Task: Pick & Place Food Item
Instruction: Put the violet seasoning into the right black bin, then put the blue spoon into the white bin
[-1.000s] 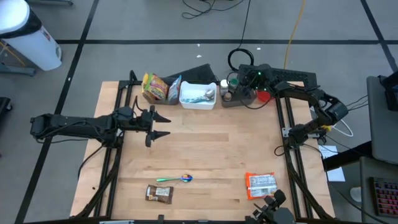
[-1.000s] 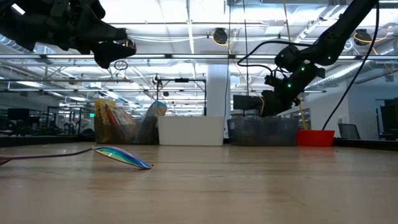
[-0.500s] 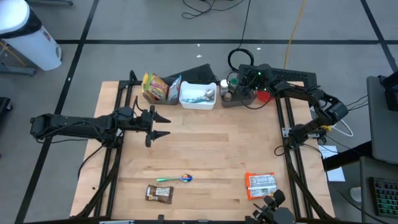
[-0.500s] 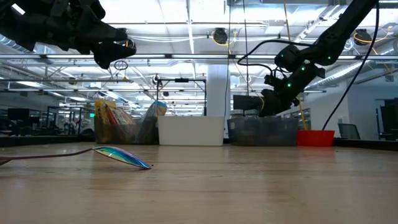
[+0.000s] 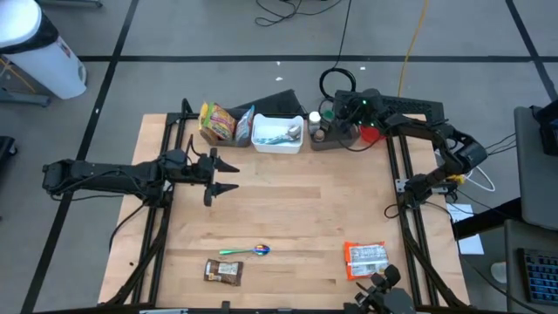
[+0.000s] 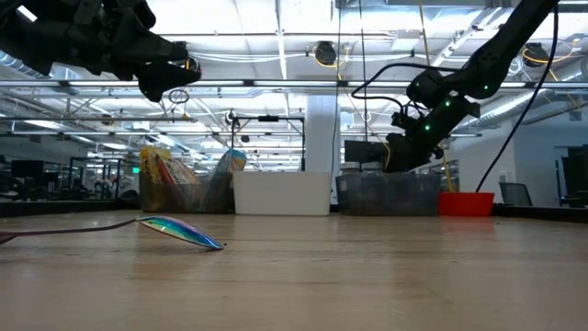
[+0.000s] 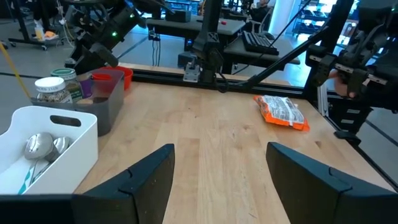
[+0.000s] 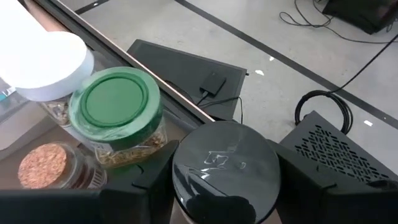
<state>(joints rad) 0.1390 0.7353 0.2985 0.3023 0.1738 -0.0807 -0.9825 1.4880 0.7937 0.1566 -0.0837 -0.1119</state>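
My right gripper (image 5: 336, 122) is over the grey bin (image 5: 345, 141) at the table's far edge. It is closed on a black-lidded jar (image 8: 225, 163) that stands in the bin. A green-lidded jar (image 8: 118, 106), a white-lidded jar (image 8: 46, 65) and a cork-topped jar (image 8: 43, 165) stand beside it. My left gripper (image 5: 231, 177) is open and empty above the table's left middle. An orange food packet (image 5: 364, 259) and a brown snack bar (image 5: 222, 272) lie flat near the front edge. My right gripper's fingers (image 8: 140, 190) are closed on either side of the black lid's rim (image 8: 186, 155), coming from above.
A white bin (image 5: 277, 133) with metal utensils and colourful snack bags (image 5: 222, 122) stand at the far edge, left of the grey bin. An iridescent spoon (image 5: 247, 251) lies near the front. The bare wood in the table's middle (image 5: 305, 205) is open room.
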